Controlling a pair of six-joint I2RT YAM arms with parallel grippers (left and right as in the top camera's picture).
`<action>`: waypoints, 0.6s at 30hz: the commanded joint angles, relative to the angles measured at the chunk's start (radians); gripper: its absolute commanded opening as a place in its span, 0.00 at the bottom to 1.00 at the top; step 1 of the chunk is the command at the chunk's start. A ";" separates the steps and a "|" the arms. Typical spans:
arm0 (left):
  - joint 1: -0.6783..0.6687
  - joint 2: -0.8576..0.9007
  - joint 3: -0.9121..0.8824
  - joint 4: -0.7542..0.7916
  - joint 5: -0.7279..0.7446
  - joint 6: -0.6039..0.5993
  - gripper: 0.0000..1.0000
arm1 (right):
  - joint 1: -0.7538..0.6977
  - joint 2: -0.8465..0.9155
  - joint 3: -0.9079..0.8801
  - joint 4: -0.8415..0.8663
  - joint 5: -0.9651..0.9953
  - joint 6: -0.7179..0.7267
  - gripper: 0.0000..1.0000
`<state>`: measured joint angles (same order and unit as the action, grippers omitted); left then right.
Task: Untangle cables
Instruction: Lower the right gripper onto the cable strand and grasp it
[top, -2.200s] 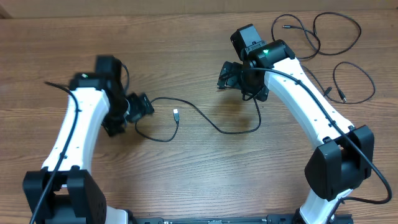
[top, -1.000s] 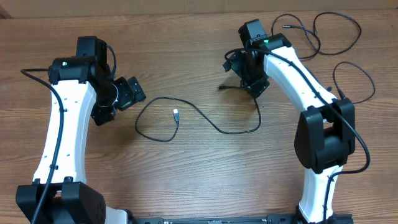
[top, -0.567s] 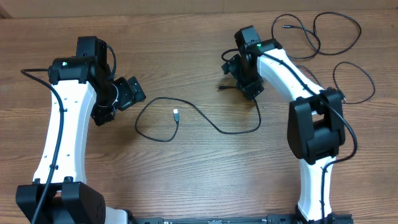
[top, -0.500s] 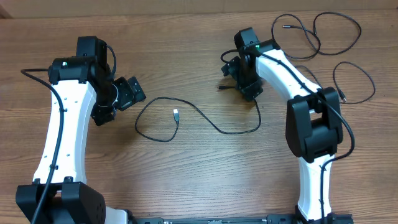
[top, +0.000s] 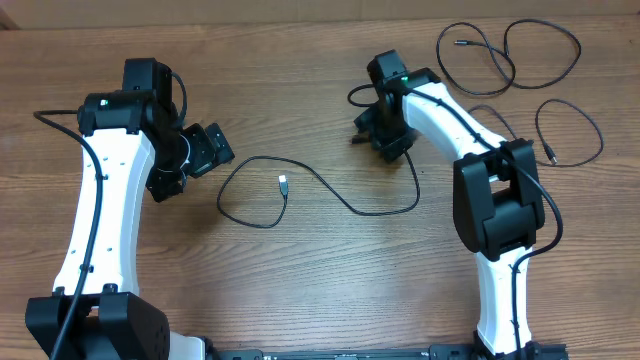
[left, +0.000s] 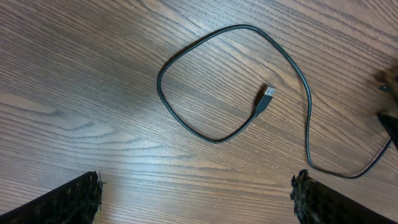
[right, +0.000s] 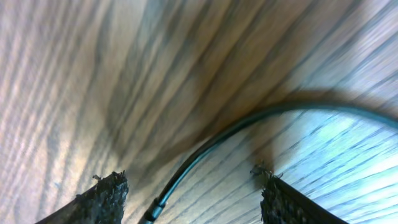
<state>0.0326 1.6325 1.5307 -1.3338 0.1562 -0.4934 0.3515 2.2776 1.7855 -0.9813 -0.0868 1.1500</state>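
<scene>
One black cable (top: 352, 210) lies across the middle of the table, its left part curled in a loop that ends in a silvery plug (top: 283, 182). The left wrist view shows that loop (left: 186, 121) and plug (left: 267, 94) lying ahead of my left gripper (left: 196, 200), which hovers open and empty; overhead it (top: 213, 150) is left of the loop. My right gripper (top: 370, 132) is down over the cable's other end. In the right wrist view the cord (right: 205, 149) runs between the fingers (right: 102, 198), which stand apart and do not touch it.
Two more black cables lie apart at the far right: one (top: 460, 43) in wide loops near the back edge, another (top: 551, 155) looped just below it. The right arm's elbow (top: 495, 205) rises over the table's right side. Bare wood shows along the front.
My right gripper has shifted a little left and come down over the cable's end, and its jaws have narrowed. The left arm and the cables have stayed put over the last second.
</scene>
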 joint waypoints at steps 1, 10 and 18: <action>-0.001 -0.011 0.013 0.002 -0.010 0.019 0.99 | 0.016 0.039 0.000 0.000 0.018 0.002 0.66; -0.001 -0.011 0.013 0.003 -0.010 0.019 0.99 | 0.016 0.040 0.001 0.000 -0.022 -0.082 0.35; -0.001 -0.011 0.013 0.003 -0.010 0.019 0.99 | 0.005 0.026 0.057 -0.050 -0.071 -0.217 0.10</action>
<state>0.0326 1.6325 1.5307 -1.3319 0.1532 -0.4934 0.3641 2.2906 1.7958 -1.0344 -0.1310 1.0183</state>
